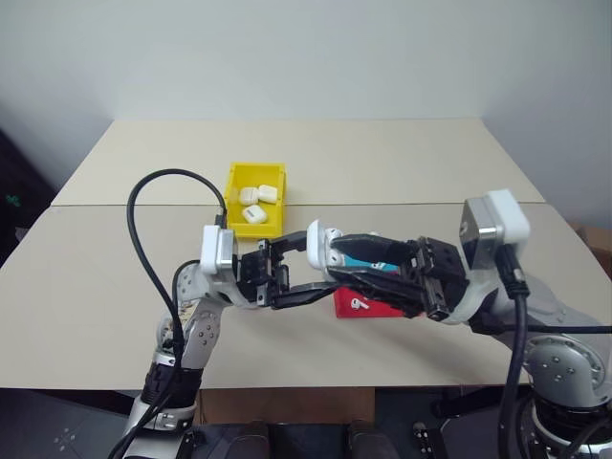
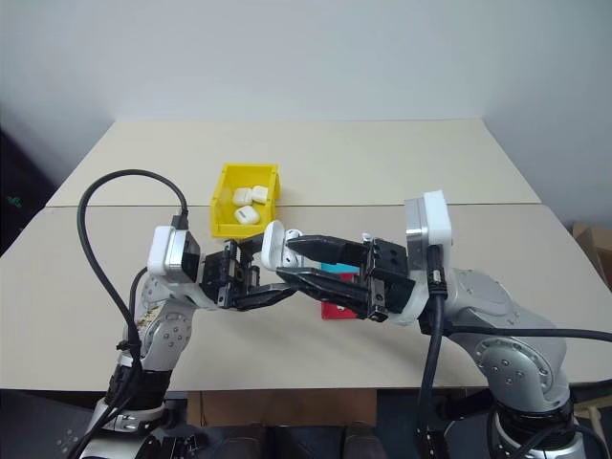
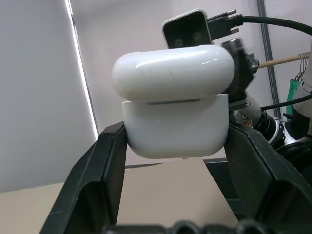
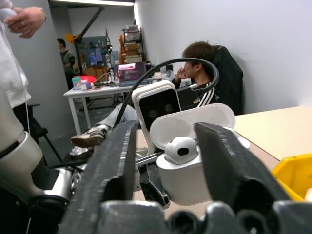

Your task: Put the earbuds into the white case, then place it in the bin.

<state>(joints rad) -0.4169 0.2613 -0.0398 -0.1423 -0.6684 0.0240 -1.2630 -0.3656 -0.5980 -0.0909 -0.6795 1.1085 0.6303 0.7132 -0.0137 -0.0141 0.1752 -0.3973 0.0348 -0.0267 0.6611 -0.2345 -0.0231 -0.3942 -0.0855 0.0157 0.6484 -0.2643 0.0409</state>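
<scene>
Much of the red tray (image 1: pixel 368 302) is hidden from you under the right end effector (image 1: pixel 330 263); one earbud (image 1: pixel 360 304) lies in the part you can see. A sliver of teal (image 2: pixel 337 268) shows behind the right fingers in the right eye view, too covered to identify. In the left wrist view the case (image 3: pixel 174 108) blocks most of what lies past it, and whether its lid is ajar there is hard to say. In the right wrist view the lid stands open and a second earbud (image 4: pixel 181 149) sits in the case's mouth, its stem out of sight.

Your left end effector (image 1: pixel 298 271) is clamped on the case, one black finger (image 3: pixel 95 180) pressed to each side of its lower half, holding it above the bench (image 1: pixel 115 287) just in front of the bin (image 1: pixel 254 200). The right end effector meets it from the opposite side, fingers parted with one on either side of the earbud in the case; you cannot tell whether they touch it.

The yellow bin stands beyond both end effectors on the bench, with three other white cases (image 1: pixel 258 203) inside.

A seated person (image 4: pixel 202 68) and a standing person's hand (image 4: pixel 27 20) appear in the room behind.
</scene>
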